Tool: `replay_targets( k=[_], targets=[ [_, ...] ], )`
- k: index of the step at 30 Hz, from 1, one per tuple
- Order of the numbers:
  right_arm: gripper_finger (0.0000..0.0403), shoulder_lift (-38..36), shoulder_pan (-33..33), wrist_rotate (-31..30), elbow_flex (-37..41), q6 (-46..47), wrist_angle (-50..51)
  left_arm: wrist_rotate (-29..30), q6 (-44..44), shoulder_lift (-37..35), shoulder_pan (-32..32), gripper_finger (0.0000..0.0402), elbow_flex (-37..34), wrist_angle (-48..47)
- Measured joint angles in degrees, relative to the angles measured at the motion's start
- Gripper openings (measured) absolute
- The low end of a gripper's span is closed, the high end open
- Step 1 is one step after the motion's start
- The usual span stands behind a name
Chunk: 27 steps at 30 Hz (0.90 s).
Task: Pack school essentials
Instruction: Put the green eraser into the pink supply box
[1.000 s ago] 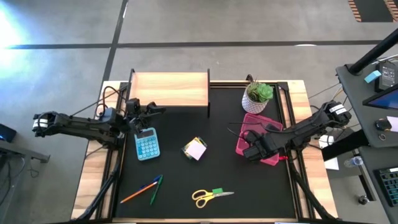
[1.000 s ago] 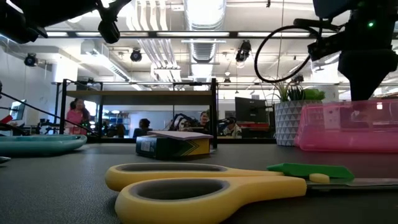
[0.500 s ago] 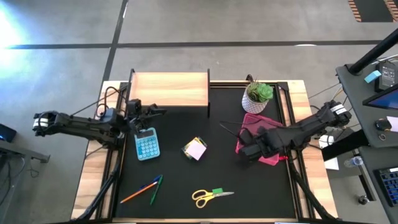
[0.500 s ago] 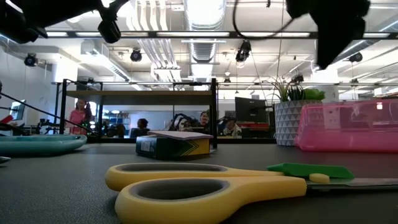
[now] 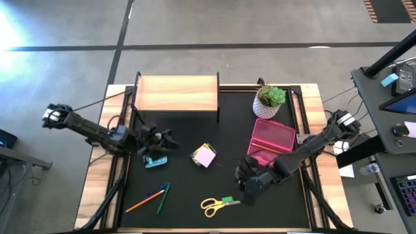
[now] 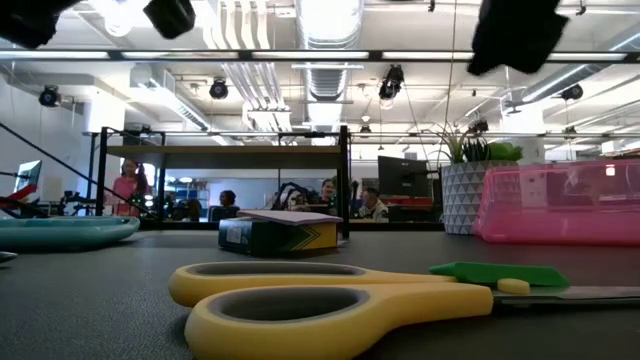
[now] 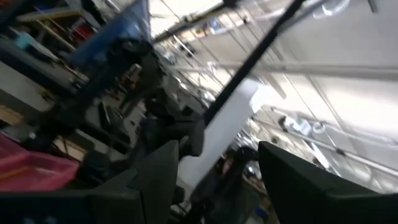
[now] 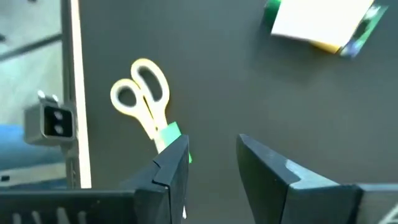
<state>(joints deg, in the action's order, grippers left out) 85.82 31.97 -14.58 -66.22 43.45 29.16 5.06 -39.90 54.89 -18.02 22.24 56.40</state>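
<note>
Worktop (image 5: 214,130) was black, light wood at edges. Wooden box (image 5: 177,93) pale tan. Scissors (image 5: 214,205) had yellow handles; small eraser (image 5: 227,199) on them was green. Pencil (image 5: 144,202) orange, pens (image 5: 160,194) blue and green. Sticky-note block (image 5: 204,156) pale pink on top, yellow and green at sides. Case (image 5: 272,137) was pink. Calculator (image 5: 154,160) teal. Plant (image 5: 271,96) green, pot (image 5: 266,109) white with dark geometric pattern. My left tool (image 5: 162,143) and right tool (image 5: 243,184) were black.

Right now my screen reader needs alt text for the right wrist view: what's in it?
The right pincer, its dark fingers apart and empty, hangs above the black mat near the yellow-handled scissors with a small green eraser on them; a sticky-note block lies beyond.
</note>
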Motion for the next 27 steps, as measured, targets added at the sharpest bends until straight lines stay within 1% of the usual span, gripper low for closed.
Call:
replay_targets(
  k=[2,6,9,12,15,17,20,23,27],
  targets=[
    [0.0126,2.1,0.5,0.8,-0.2,1.9,-0.1,0.1,0.2,2.3,-1.8,0.0205,1.6,0.1],
    [0.0127,6.6,0.5,5.6,-1.6,6.7,-1.2,0.4,-0.3,6.5,-4.9,0.0205,4.6,-1.3],
    [0.0132,10.0,0.8,6.1,-3.6,8.0,-1.3,-0.1,-2.0,7.8,-7.4,0.0205,6.9,-5.6],
    [0.0146,13.0,0.8,8.0,-6.3,8.3,-1.2,-0.2,-4.7,7.5,-10.4,0.0205,9.1,-12.5],
    [0.0169,15.5,0.8,10.4,-9.0,6.4,-1.2,-0.1,-4.8,6.5,-13.3,0.0205,11.1,-16.9],
    [0.0184,17.1,0.8,10.6,-10.9,4.2,-1.2,0.0,-4.4,5.7,-14.8,0.0205,12.1,-17.7],
    [0.0203,19.2,1.0,10.6,-13.0,-1.7,-1.4,0.1,-2.6,4.7,-16.3,0.0205,12.3,-17.9],
    [0.0211,21.3,1.0,10.6,-13.7,-5.6,-1.2,0.9,-1.7,3.7,-17.3,0.0205,12.3,-18.0],
    [0.0211,23.3,1.0,10.6,-13.6,-6.6,-0.5,2.5,-1.7,3.1,-18.2,0.0205,12.3,-18.0]
  ],
)
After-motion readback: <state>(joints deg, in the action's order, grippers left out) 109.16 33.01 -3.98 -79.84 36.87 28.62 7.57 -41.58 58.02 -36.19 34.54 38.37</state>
